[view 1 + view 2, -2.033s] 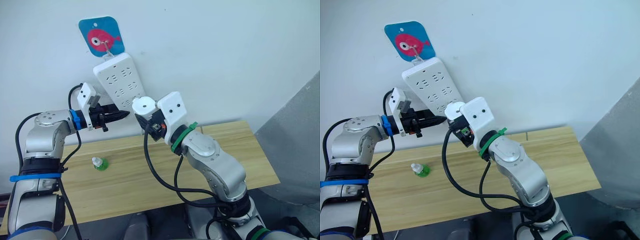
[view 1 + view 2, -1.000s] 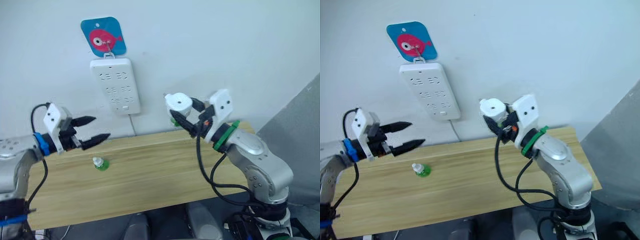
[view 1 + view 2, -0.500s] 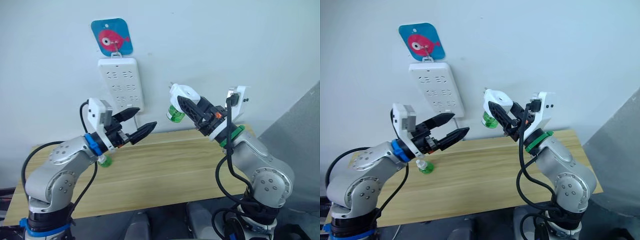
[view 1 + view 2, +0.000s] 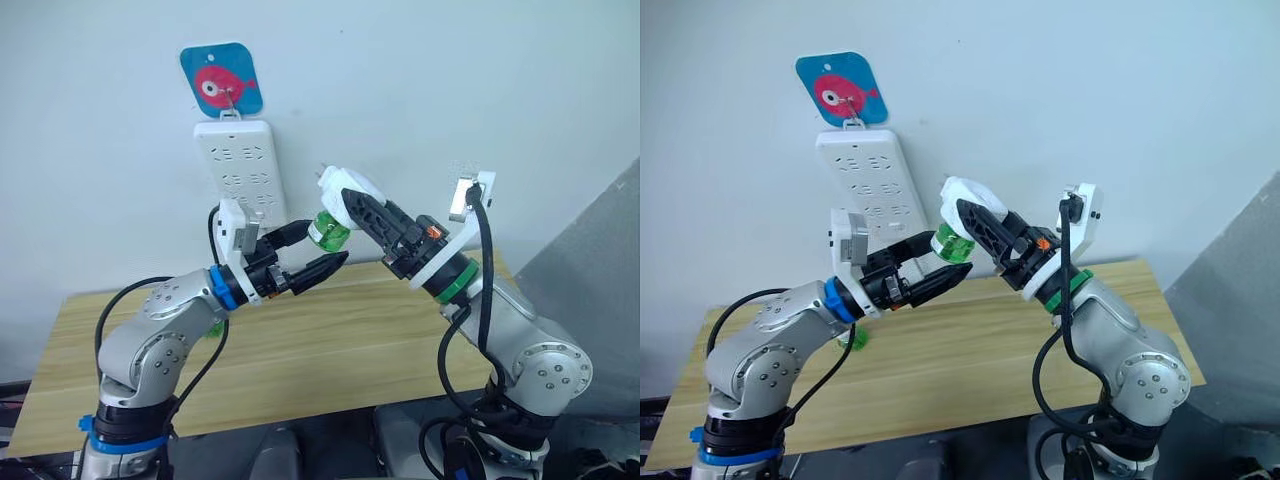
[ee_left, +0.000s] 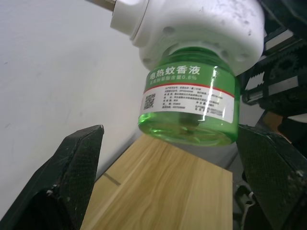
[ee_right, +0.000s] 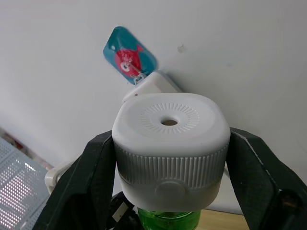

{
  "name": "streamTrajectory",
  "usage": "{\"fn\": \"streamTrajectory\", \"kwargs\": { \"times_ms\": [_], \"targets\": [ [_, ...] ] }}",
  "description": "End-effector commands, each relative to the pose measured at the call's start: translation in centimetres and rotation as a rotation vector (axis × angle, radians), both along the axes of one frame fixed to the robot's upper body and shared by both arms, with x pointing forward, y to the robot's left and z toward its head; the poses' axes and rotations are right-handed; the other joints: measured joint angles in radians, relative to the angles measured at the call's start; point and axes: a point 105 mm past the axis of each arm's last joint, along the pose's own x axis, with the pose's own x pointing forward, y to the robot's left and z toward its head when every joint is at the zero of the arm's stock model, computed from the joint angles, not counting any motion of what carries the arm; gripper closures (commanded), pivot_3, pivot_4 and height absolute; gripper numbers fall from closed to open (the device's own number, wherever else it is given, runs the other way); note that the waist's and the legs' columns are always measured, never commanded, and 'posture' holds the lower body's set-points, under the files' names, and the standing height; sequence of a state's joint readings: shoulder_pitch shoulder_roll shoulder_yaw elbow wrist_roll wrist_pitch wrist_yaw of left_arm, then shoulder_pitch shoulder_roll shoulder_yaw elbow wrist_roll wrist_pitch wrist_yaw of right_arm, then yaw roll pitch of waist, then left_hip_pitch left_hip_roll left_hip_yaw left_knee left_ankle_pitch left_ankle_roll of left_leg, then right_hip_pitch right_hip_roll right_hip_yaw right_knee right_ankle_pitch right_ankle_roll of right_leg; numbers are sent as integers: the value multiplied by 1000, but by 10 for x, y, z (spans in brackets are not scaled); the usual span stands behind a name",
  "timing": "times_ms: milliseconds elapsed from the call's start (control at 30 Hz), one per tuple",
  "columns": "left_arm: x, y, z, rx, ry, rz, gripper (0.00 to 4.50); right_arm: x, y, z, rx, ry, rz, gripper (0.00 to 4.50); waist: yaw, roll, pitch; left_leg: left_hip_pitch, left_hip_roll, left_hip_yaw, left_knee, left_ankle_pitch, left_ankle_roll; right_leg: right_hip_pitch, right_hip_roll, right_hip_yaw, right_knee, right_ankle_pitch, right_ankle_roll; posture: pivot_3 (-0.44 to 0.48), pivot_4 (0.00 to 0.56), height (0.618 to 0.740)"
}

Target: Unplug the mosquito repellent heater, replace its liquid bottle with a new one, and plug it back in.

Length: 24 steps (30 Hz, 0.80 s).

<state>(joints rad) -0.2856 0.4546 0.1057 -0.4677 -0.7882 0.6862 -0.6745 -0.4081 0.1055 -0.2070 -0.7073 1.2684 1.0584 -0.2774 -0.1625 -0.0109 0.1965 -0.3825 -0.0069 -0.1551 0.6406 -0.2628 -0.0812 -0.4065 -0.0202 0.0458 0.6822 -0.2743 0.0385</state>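
My right gripper is shut on the mosquito repellent heater, a small white rounded unit with a round vent hole, held in the air in front of the wall. Its two prongs point toward the wall. A green liquid bottle with a white label hangs from the heater's underside. My left gripper is open with one finger on each side of that bottle, and both fingers stand clear of it. Another small green bottle stands on the table, mostly hidden behind my left forearm.
A long white power strip hangs on the wall from a blue hook plate with a red fish. Below runs a light wooden table. A grey panel stands at the right.
My left gripper has risen and moved right, so its open fingers now bracket the bottle. My right gripper has brought the heater left and higher toward it.
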Motion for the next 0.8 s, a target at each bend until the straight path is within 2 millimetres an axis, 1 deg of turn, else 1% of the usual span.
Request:
{"fn": "streamTrajectory", "kwargs": {
  "times_ms": [33,167,333,667,800],
  "targets": [
    [-3,3,11,-49,-41,1,0,-5,-1,9,85,14,15,1562,-3,2,-7,0,0,0,0,0,0,0,0,0,0,0,0,-207,113,740],
    [-1,4,15,-96,-39,19,0,-3,-4,7,186,104,17,1562,-4,4,-18,0,0,0,0,0,0,0,0,0,0,0,0,-201,104,740],
    [-3,-8,21,-123,-61,-8,0,0,-8,10,283,184,27,1562,-4,5,-29,0,0,0,0,0,0,1,0,0,0,0,0,-202,103,740],
    [-3,-20,39,-150,-110,-20,0,3,-10,11,366,282,18,1562,-4,6,-34,0,0,0,0,0,0,1,1,0,0,0,0,-204,105,740],
    [-3,-21,41,-156,-108,-21,0,4,-10,12,387,305,14,1562,-4,6,-35,0,0,0,0,0,0,1,1,1,0,0,0,-205,103,740]
  ]
}}
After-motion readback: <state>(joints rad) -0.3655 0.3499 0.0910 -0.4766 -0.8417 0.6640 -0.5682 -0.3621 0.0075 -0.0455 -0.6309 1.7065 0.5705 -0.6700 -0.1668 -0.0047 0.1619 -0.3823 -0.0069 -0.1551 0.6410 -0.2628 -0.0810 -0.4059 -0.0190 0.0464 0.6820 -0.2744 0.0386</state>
